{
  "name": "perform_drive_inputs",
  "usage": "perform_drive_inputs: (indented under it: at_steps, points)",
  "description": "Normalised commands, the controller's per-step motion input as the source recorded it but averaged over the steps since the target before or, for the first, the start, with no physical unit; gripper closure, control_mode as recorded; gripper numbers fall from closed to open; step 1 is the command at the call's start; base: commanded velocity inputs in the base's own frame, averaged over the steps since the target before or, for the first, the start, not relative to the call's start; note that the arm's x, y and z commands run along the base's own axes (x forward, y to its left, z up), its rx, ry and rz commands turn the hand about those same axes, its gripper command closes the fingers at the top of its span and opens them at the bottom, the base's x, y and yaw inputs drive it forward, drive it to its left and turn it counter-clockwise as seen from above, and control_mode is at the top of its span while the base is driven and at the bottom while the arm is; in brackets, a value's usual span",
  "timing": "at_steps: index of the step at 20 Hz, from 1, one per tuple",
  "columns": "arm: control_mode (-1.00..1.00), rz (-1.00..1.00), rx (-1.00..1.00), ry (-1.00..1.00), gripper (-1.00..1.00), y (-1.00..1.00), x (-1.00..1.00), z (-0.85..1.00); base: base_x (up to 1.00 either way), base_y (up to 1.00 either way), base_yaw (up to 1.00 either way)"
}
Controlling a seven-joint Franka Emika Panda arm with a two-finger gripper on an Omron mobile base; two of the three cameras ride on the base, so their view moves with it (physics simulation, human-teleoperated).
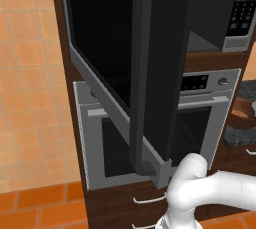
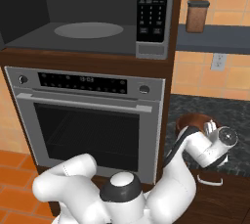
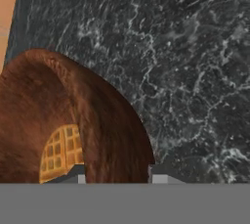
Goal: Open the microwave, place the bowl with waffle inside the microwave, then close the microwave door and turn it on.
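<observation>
Gripper [image 3: 117,179] sits right at the bowl [image 3: 73,115], open jaws straddling its near wall, waffle [image 3: 61,152] inside, dark surface [image 3: 195,71] beyond; closing comes next.

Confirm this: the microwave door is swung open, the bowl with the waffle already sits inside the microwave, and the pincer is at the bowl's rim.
One point is wrong: the bowl is not inside the microwave. In the right base view its cavity holds only the turntable, and the bowl sits on the dark stone counter. The microwave door is open, and the pincer straddles the rim above the waffle.
</observation>
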Motion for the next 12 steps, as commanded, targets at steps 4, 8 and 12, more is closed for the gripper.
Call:
perform_drive_inputs:
  at_steps: [4, 8, 12]
  points:
    - [-1.0, 0.0, 0.32, -0.18, 1.0, -0.66, -0.8, 0.26, 0.0, 0.0, 0.0]
    - [-1.0, 0.0, 0.24, -0.24, 1.0, -0.6, -1.0, 0.21, 0.0, 0.0, 0.0]
    - [-1.0, 0.01, 0.04, -0.27, 1.0, -0.16, -1.0, 0.34, 0.0, 0.0, 0.0]
